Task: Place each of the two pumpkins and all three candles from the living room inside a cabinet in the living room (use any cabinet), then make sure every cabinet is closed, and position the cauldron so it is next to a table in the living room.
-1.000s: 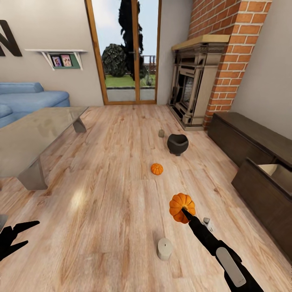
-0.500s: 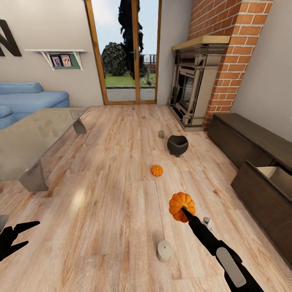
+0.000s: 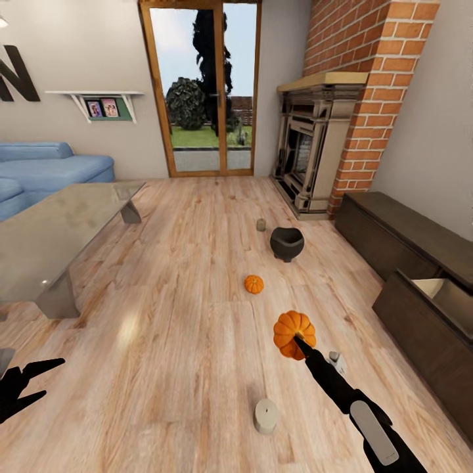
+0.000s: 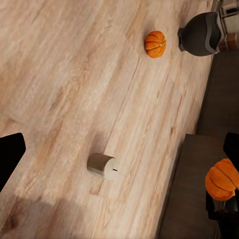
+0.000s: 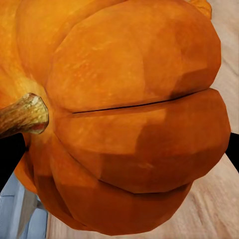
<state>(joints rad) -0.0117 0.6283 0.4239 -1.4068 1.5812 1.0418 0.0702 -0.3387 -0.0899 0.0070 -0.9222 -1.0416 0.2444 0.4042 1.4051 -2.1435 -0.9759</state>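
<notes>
Around the cauldron (image 3: 287,243) on the floor (image 3: 177,309) we log: one candle (image 3: 261,225) beyond it, a second pumpkin (image 3: 253,284) and another candle (image 3: 266,416) nearer us, the cabinet (image 3: 420,276) alongside, part open. Right claw (image 3: 297,341) clamps a pumpkin (image 3: 293,334); its stem (image 5: 22,115) shows at the wrist. Left claw (image 3: 29,381) is spread, empty.
</notes>
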